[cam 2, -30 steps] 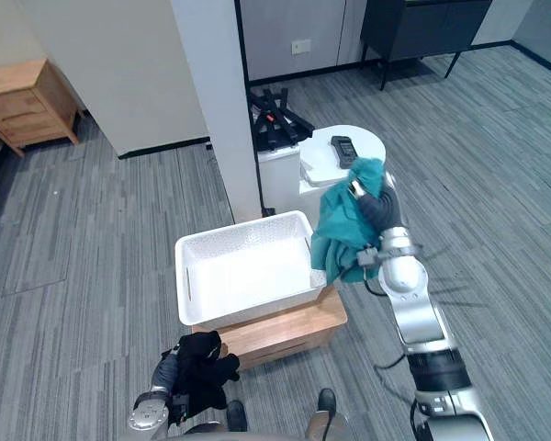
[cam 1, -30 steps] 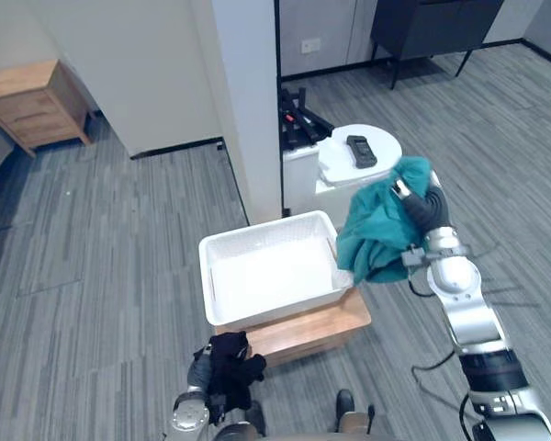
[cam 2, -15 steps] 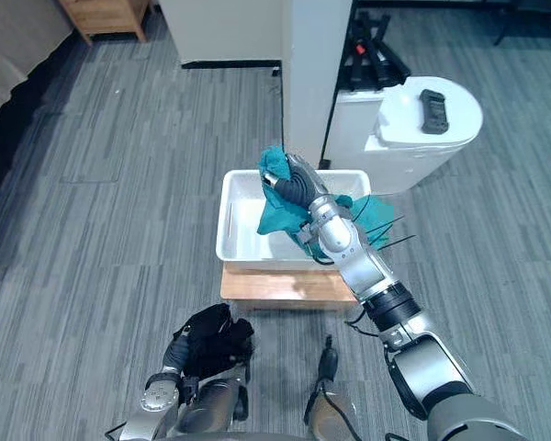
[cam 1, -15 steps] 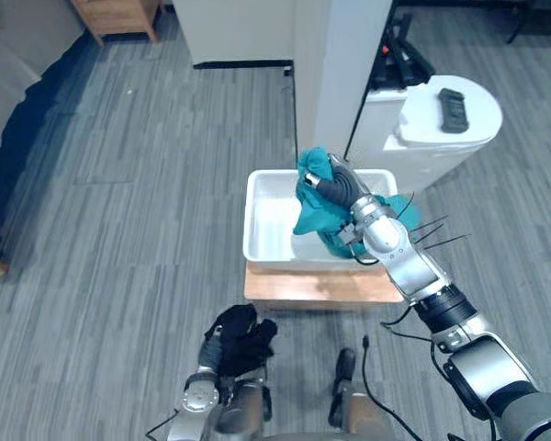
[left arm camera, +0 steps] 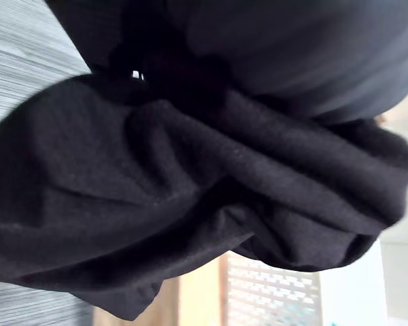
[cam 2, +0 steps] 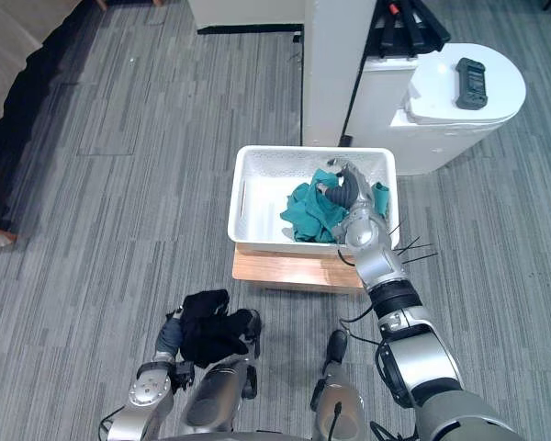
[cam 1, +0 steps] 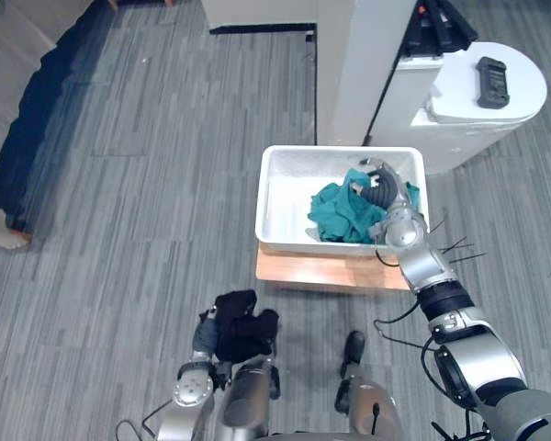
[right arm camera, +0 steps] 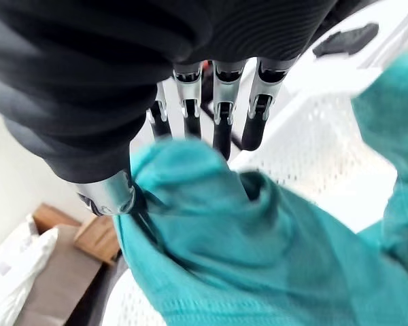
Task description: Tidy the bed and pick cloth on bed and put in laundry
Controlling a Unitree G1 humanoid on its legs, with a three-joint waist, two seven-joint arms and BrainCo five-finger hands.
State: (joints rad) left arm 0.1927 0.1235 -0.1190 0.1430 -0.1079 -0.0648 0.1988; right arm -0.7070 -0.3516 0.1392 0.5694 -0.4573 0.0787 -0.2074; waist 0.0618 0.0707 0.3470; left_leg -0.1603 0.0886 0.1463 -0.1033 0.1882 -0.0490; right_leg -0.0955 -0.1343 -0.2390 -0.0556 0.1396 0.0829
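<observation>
**Teal cloth in laundry basket; right hand open above it**

The teal cloth [cam 1: 340,211] lies crumpled inside the white laundry basket [cam 1: 340,149], in the half nearer the robot's right arm. The basket's other half is bare. The basket sits on a low wooden desk [cam 1: 331,271] on the grey plank floor.

1. Right hand [cam 1: 382,186]: the head views place it inside the basket, resting on top of the teal cloth near the far right corner. They do not resolve how the hand is set.
2. The right wrist view does: the fingers [right arm camera: 222,102] are straight, side by side, and reach out over a fold of the cloth. The thumb [right arm camera: 107,193] sits against the cloth's edge. Nothing is gripped.
3. Left hand [cam 1: 205,335]: low, close to the robot's body, with a bundled black cloth [cam 1: 243,329] on it.
4. In the left wrist view the black cloth covers the hand, so its grip cannot be told. Past the fabric, a strip of the desk and the basket's perforated wall are visible.

Behind the basket stands a white round-topped cabinet [cam 1: 477,101] with a black remote [cam 1: 491,73] lying on it.
</observation>
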